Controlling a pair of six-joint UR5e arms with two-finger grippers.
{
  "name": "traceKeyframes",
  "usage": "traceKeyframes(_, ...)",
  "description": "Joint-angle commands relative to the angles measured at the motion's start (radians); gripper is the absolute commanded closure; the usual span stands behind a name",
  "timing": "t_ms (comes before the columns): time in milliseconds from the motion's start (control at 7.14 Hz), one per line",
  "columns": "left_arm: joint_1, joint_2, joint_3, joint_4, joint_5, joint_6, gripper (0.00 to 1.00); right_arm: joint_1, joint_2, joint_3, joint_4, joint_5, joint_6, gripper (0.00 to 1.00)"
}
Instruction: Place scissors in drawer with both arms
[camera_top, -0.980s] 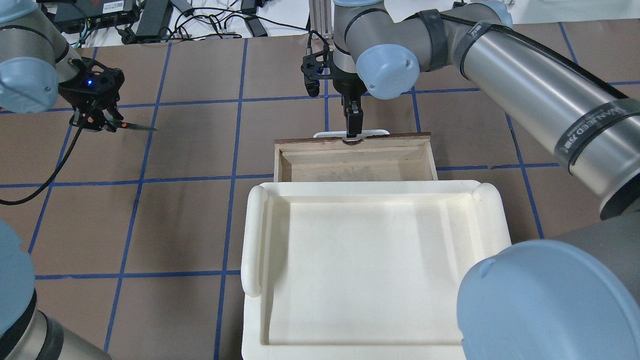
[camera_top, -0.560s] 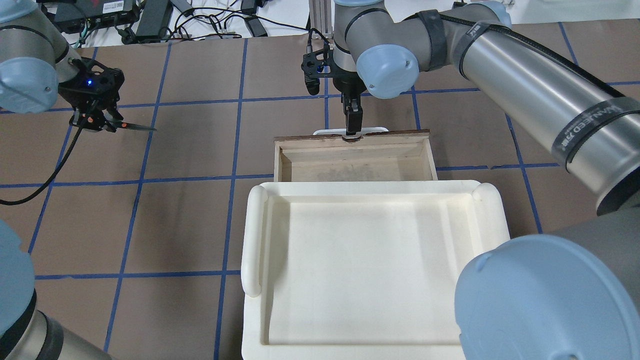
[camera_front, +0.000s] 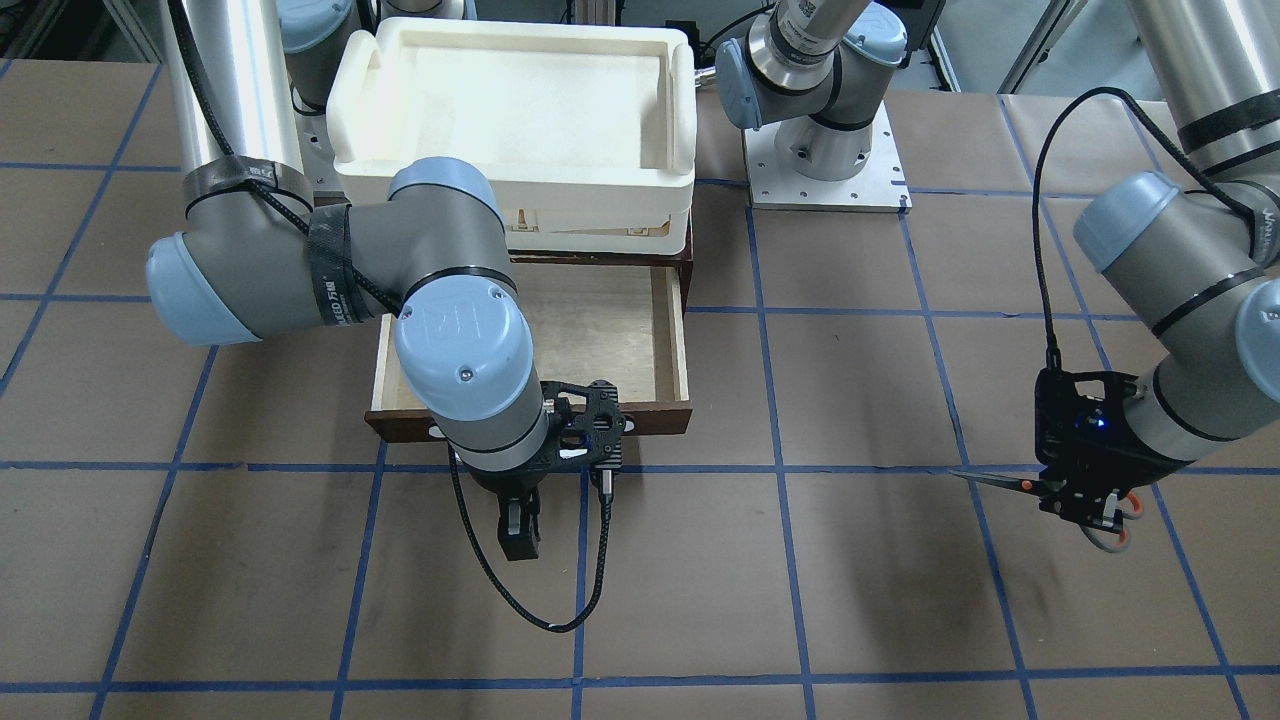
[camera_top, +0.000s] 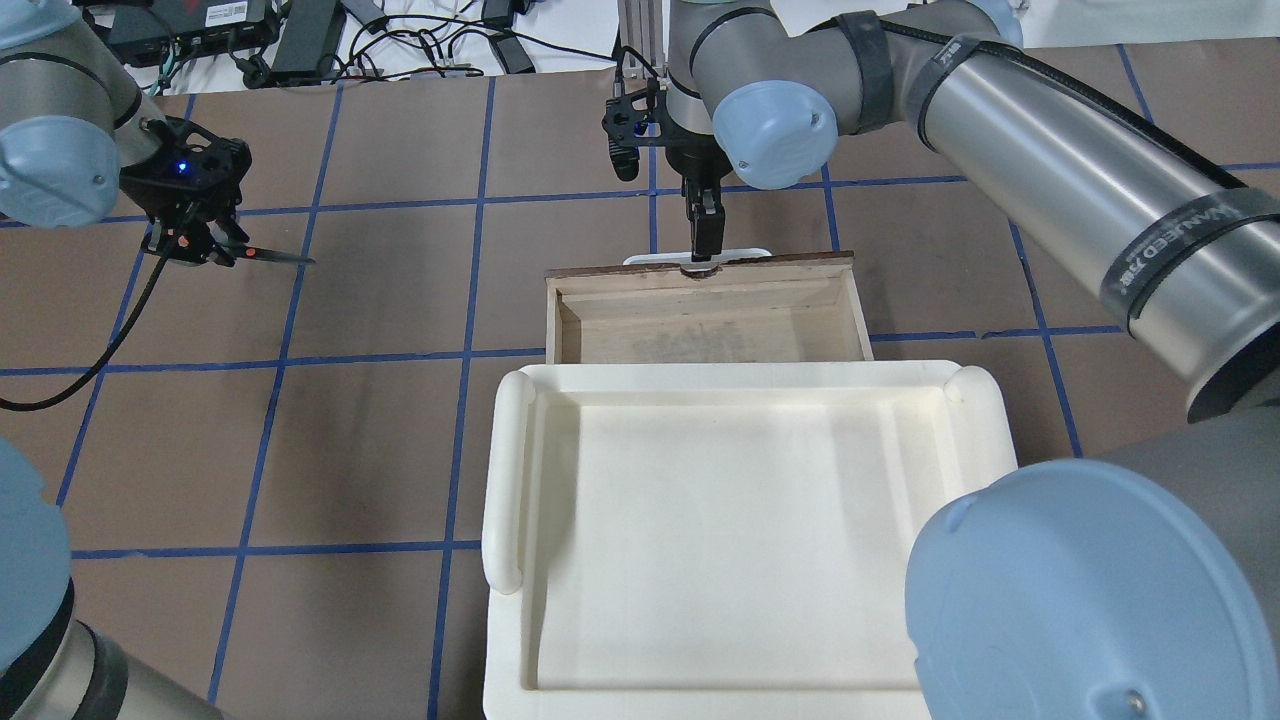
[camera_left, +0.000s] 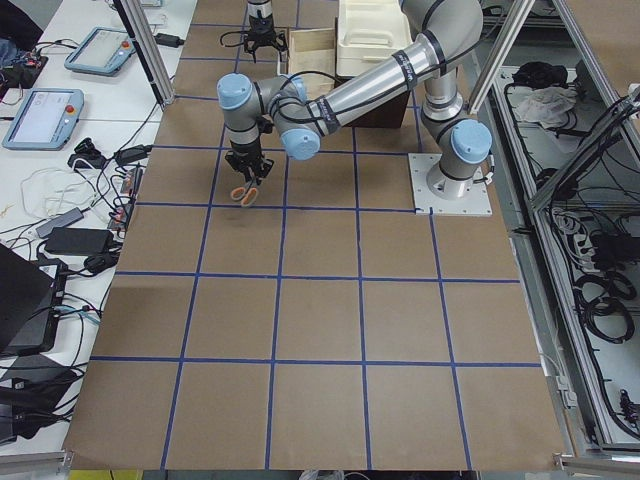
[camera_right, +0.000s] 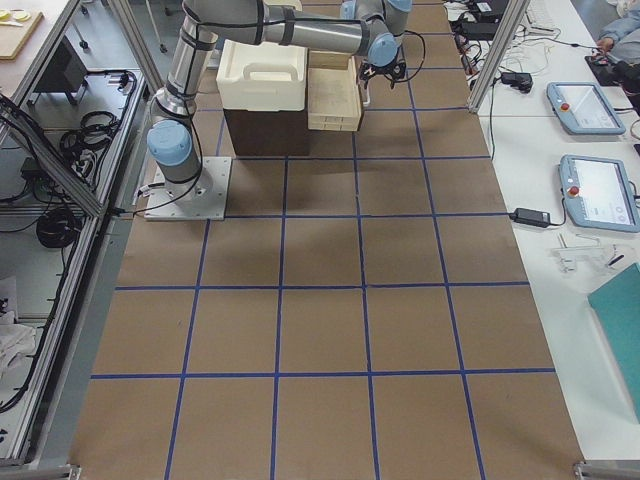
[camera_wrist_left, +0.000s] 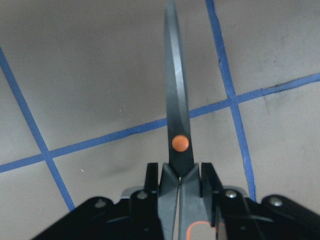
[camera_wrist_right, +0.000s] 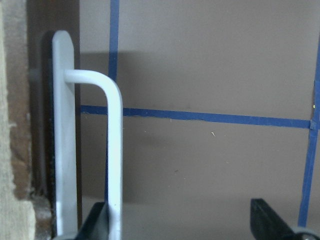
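The scissors (camera_top: 262, 255) have dark blades and an orange pivot (camera_wrist_left: 180, 143). My left gripper (camera_top: 205, 250) is shut on them at their handles, far left of the drawer, with the blades pointing toward it above the table; they also show in the front view (camera_front: 1000, 481). The dark brown drawer (camera_top: 700, 335) stands pulled out, its pale plywood inside bare (camera_front: 600, 330). My right gripper (camera_top: 705, 245) is open at the drawer's white bar handle (camera_wrist_right: 114, 150), with one finger (camera_wrist_right: 97, 222) against the bar and the other well apart.
A white plastic bin (camera_top: 510, 470) sits on top of the cabinet, just behind the open drawer. Brown table paper with blue grid lines (camera_top: 400, 350) lies between the two arms. Cables and power bricks (camera_top: 300, 40) lie beyond the table's far edge.
My right gripper has moved away from the cabinet and the drawer has slid a little further out with it. The left gripper and scissors have stayed put.
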Motion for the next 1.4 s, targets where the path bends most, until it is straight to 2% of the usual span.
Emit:
traceKeyframes(0,0.000,0.001,-0.001,0.000,0.000,-0.001,1.00,-0.003,0.000,-0.005,0.000,0.000,0.001,0.00)
traceKeyframes(560,-0.034,0.011,-0.001,-0.020,-0.024,-0.055,1.00,-0.012,-0.019,-0.037,0.011,0.015,0.021,0.00)
traceKeyframes(980,-0.126,0.044,0.001,-0.058,-0.030,-0.140,1.00,-0.104,-0.151,-0.028,0.089,0.015,0.111,0.00)
traceKeyframes(1120,-0.157,0.066,0.002,-0.071,-0.067,-0.225,1.00,-0.124,-0.193,-0.019,0.110,0.015,0.147,0.00)
traceKeyframes(1260,-0.199,0.076,0.002,-0.072,-0.066,-0.297,1.00,-0.125,-0.234,-0.007,0.126,0.012,0.218,0.00)
